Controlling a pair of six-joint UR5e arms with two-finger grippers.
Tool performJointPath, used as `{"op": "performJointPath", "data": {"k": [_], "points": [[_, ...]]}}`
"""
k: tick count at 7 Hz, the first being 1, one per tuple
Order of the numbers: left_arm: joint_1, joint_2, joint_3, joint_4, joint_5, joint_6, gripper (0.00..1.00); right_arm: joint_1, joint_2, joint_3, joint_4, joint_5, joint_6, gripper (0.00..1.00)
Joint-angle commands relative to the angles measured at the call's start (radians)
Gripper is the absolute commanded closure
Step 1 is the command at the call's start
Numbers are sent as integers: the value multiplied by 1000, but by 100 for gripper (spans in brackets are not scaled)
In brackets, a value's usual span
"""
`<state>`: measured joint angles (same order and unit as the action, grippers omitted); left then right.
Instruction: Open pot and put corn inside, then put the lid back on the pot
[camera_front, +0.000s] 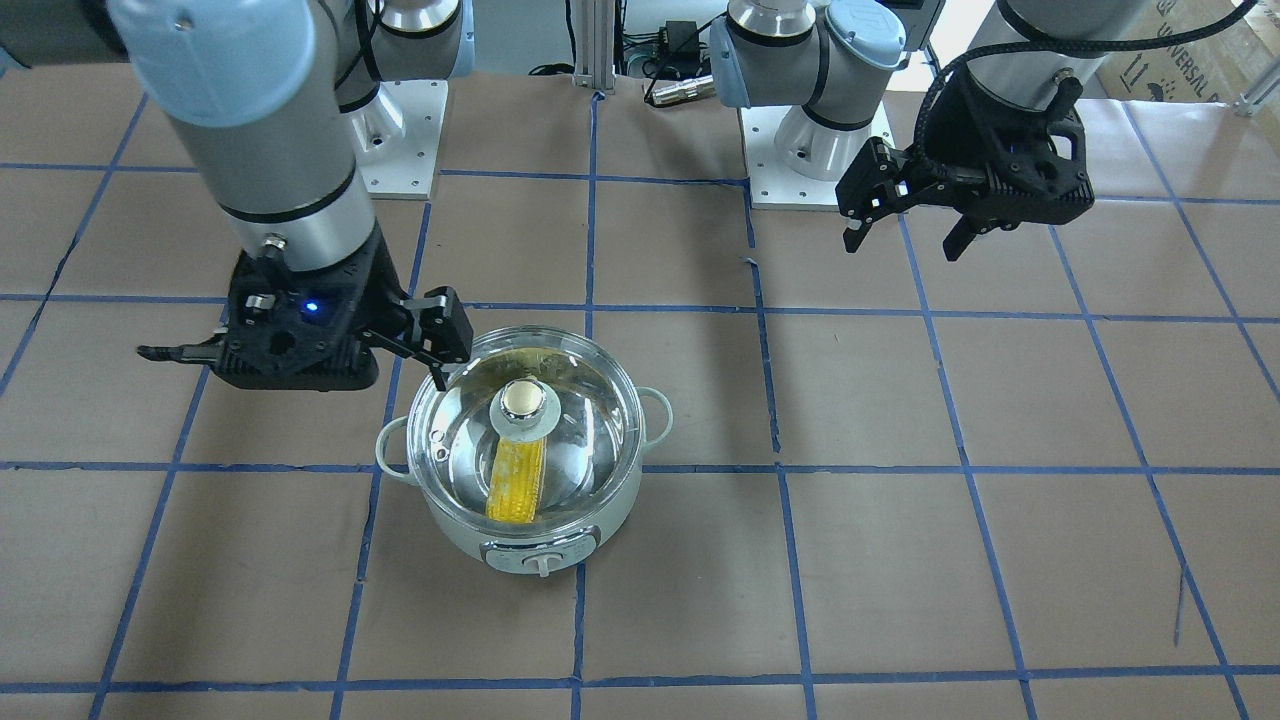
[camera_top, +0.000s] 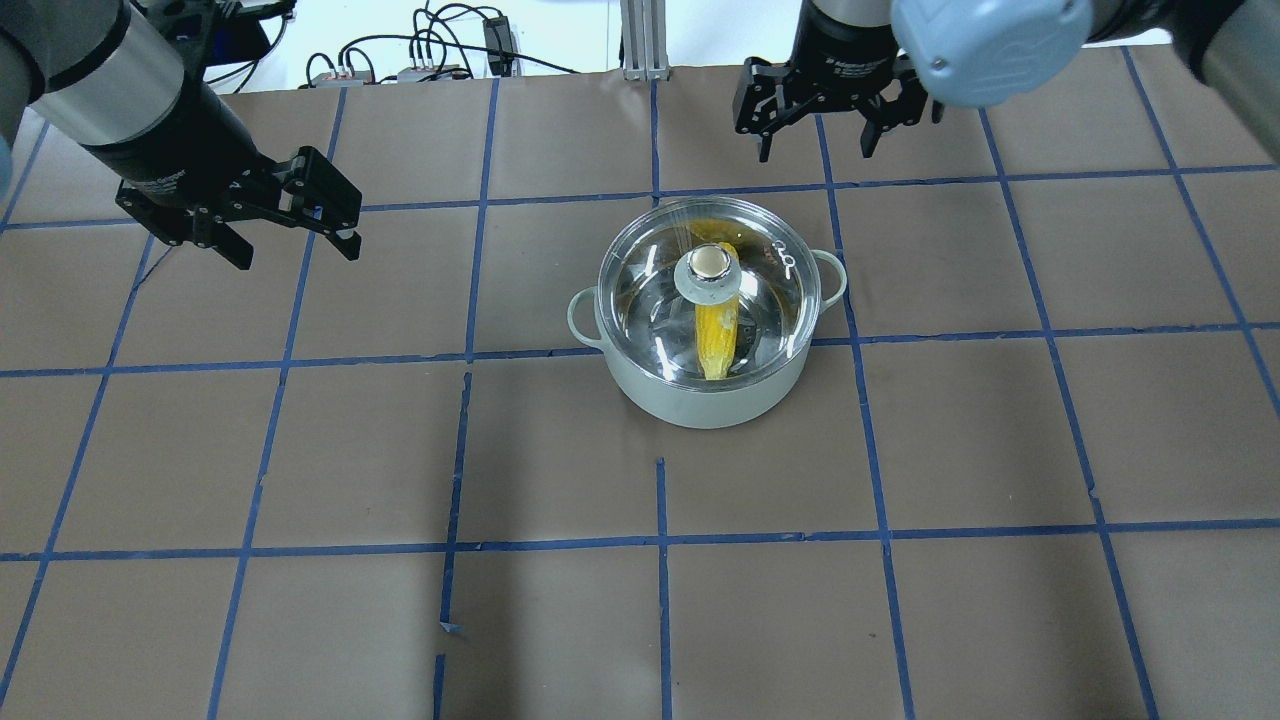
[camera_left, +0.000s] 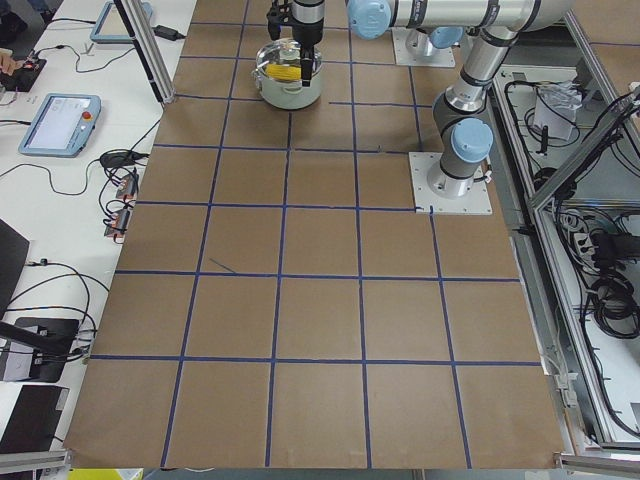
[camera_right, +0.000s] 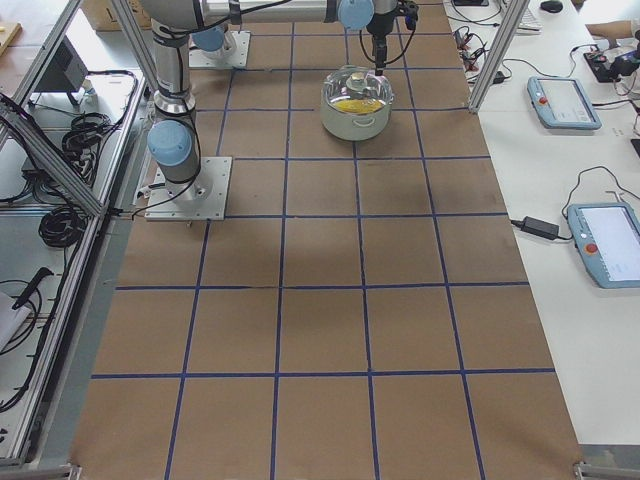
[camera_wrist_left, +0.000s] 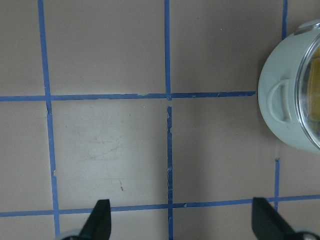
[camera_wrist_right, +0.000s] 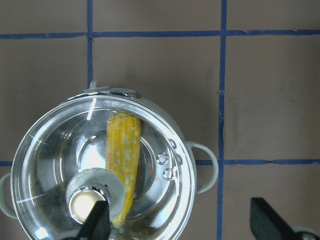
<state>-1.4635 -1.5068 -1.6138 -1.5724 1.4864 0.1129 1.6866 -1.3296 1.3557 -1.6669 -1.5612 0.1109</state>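
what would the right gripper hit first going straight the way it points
Likely the lid, beside its knob, under one of the open jaws; the other hangs over table past the pot.

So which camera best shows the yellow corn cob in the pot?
The right wrist camera: the yellow corn cob is closest, kernel rows visible through the clear glass lid. Overhead and front-facing views show it smaller, partly under the lid's knob; side views show a tiny yellow streak, the left wrist a yellow blur.
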Motion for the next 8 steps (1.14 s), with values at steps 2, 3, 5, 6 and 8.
{"op": "performJointPath", "data": {"k": [2, 3, 5, 6, 8], "points": [[0, 0, -1, 0, 0, 1, 0, -106, -127, 17, 150, 12, -135, 0], [0, -3, -1, 3, 0, -1, 0, -114, -163, 48, 151, 12, -140, 0], [0, -3, -1, 3, 0, -1, 0, -143, -241, 150, 138, 13, -148, 0], [0, -3, -1, 3, 0, -1, 0, -168, -249, 164, 130, 12, -163, 0], [0, -3, -1, 5, 0, -1, 0, -168, -249, 165, 93, 9, -157, 0]]}}
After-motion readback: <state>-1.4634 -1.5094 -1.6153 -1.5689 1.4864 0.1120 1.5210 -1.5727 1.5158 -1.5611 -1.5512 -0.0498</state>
